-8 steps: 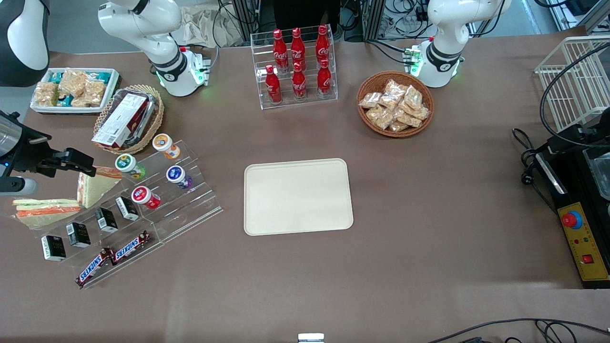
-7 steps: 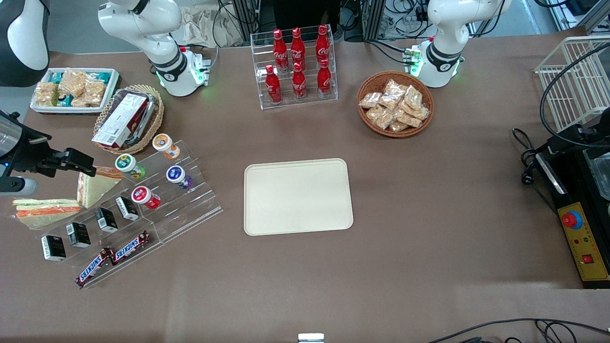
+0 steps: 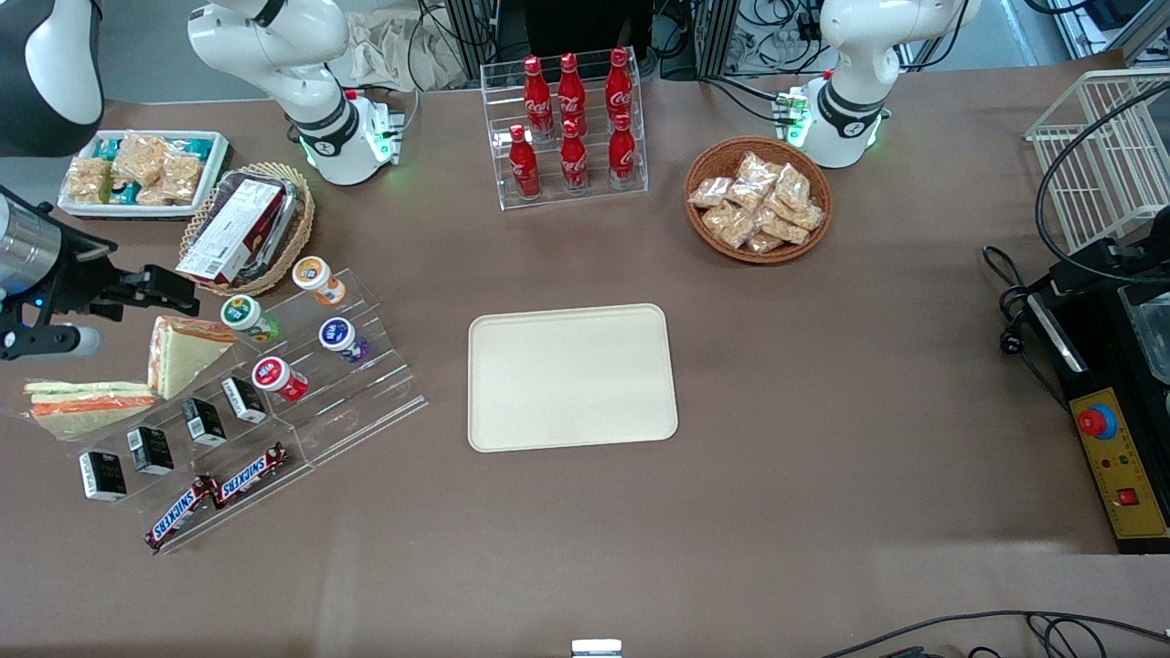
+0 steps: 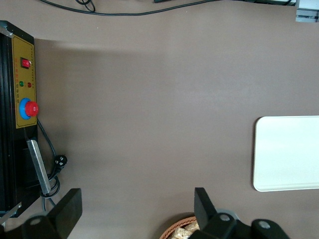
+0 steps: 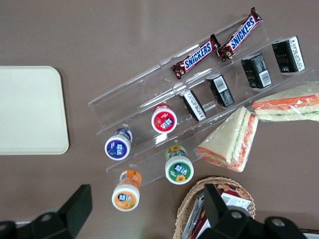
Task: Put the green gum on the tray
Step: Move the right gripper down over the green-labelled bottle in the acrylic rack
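The green gum (image 3: 239, 313) is a small bottle with a green-and-white lid lying on the upper step of a clear stepped rack (image 3: 366, 393); it also shows in the right wrist view (image 5: 179, 169). The beige tray (image 3: 573, 376) lies flat mid-table, nothing on it, and shows in the right wrist view (image 5: 30, 109) and the left wrist view (image 4: 286, 152). My right gripper (image 3: 169, 285) hangs above the table beside the green gum, toward the working arm's end. It is open and empty (image 5: 147, 214), fingers wide apart.
The rack also holds an orange-lidded bottle (image 3: 313, 274), a purple-lidded one (image 3: 340, 334), a red-lidded one (image 3: 274, 375), small black boxes and Snickers bars (image 3: 219, 493). Sandwiches (image 3: 183, 352) and a wicker basket with a box (image 3: 242, 228) flank the gripper. A cola rack (image 3: 571, 119) stands farther back.
My right gripper has moved farther from the front camera and a little toward the gum rack. Nothing on the table has moved.
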Controlling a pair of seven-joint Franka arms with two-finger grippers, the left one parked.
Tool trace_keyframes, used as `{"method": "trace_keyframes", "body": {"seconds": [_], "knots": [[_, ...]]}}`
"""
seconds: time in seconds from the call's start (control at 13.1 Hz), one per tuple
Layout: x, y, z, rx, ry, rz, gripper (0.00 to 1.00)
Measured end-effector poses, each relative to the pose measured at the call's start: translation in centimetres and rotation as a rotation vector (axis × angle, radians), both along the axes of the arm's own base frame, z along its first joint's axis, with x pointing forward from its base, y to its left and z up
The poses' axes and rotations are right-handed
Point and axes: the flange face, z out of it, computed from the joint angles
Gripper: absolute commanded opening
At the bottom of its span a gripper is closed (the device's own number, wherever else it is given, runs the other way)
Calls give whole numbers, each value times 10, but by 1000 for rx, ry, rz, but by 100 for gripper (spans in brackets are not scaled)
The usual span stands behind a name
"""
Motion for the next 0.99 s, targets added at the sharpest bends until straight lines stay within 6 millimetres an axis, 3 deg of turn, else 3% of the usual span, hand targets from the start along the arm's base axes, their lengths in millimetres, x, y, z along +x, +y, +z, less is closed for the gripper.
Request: {"method": "trace_keyframes", "body": {"seconds": [0.23, 0.38, 0.69, 0.99], "knots": [[-35, -5, 3, 14, -21, 67, 100], [-58, -9, -10, 23, -41, 100, 100], [-75, -27, -56, 36, -53, 132, 100], [-76, -47, -122, 40, -94, 121, 100]]}}
